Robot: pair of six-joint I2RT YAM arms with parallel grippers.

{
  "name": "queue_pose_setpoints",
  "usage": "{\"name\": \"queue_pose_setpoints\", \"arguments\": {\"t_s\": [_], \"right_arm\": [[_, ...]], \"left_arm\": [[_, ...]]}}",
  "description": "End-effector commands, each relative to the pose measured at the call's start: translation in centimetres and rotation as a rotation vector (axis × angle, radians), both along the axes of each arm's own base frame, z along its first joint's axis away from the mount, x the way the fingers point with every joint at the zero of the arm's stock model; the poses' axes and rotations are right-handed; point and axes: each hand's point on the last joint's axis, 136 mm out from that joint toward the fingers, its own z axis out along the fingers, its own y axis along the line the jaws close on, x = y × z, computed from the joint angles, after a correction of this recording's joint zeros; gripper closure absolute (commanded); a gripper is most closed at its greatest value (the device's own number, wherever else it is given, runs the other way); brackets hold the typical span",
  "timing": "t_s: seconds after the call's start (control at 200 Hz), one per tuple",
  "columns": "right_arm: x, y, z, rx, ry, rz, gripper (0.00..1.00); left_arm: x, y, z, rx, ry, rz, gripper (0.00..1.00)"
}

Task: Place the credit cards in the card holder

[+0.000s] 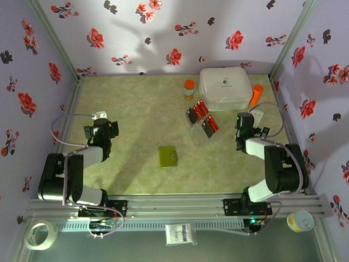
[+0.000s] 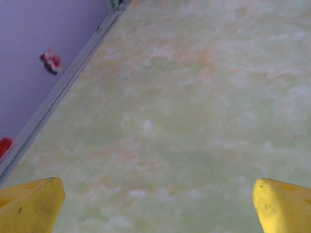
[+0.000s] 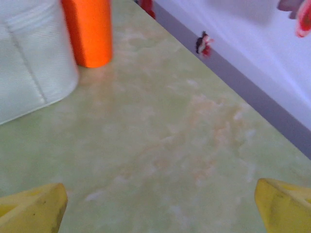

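Olive card holder (image 1: 168, 155) lies apart from credit cards (image 1: 202, 117) — left gripper (image 2: 158, 206), right gripper (image 3: 158, 206): jaws wide apart.

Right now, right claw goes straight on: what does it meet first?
Likely bare green marbled tabletop, then the purple flowered wall; the orange cylindrical bottle sits left of that line. Depth unclear.

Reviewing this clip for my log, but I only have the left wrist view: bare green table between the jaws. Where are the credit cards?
Observer: The thin red and black credit cards lie clustered right of centre, just in front of the large white rounded box.
Operator: And the holder?
Observer: The small square olive-green card holder lies mid-table, apart from the cards.
Operator: Anything else?
Observer: An orange cylindrical bottle sits beside the box.
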Motion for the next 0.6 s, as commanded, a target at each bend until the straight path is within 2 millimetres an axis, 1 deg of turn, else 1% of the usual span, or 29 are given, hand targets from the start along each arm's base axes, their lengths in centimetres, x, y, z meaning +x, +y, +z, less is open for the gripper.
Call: {"name": "queue_pose_setpoints", "arguments": {"t_s": [0.0, 0.04, 0.1, 0.165, 0.185, 0.225, 0.265, 0.28, 0.305, 0.355, 0.48, 0.595], "right_arm": [[1.3, 1.3, 2.0, -0.006, -0.161, 0.124, 0.01], [1.4, 1.7, 1.9, 0.005, -0.157, 0.147, 0.01], [1.4, 2.0, 1.9, 0.01, -0.178, 0.174, 0.01], [1.7, 2.8, 1.1, 0.046, -0.165, 0.238, 0.01], [1.6, 2.7, 0.6, 0.058, -0.171, 0.241, 0.01], [1.6, 2.0, 1.0, 0.054, -0.25, 0.222, 0.01], [1.2, 1.6, 0.7, 0.073, -0.239, 0.214, 0.01], [1.2, 2.0, 0.5, 0.092, -0.219, 0.236, 0.01], [1.3, 2.0, 0.3, 0.105, -0.194, 0.237, 0.01], [2.0, 2.0, 0.3, 0.101, -0.187, 0.242, 0.01], [1.6, 2.1, 0.4, 0.097, -0.191, 0.247, 0.01], [1.7, 2.3, 0.5, 0.088, -0.193, 0.256, 0.01]], "left_arm": [[1.8, -1.0, 1.8, 0.027, -0.141, -0.091, 0.0], [1.8, -0.9, 1.4, 0.008, -0.116, -0.09, 0.0], [2.2, -0.8, 1.1, -0.018, -0.104, -0.108, 0.0], [2.6, -0.8, 0.7, -0.058, -0.077, -0.133, 0.0], [2.6, -0.7, 0.7, -0.068, -0.072, -0.136, 0.0], [2.6, -0.7, 0.7, -0.072, -0.075, -0.136, 0.0], [2.6, -0.7, 0.6, -0.073, -0.072, -0.138, 0.0], [2.6, -0.7, 0.6, -0.073, -0.072, -0.139, 0.0], [2.7, -0.7, 0.6, -0.073, -0.069, -0.14, 0.0], [2.7, -0.7, 0.6, -0.08, -0.067, -0.143, 0.0], [2.7, -0.6, 0.5, -0.088, -0.065, -0.144, 0.0], [2.8, -0.6, 0.6, -0.087, -0.07, -0.144, 0.0]]}}
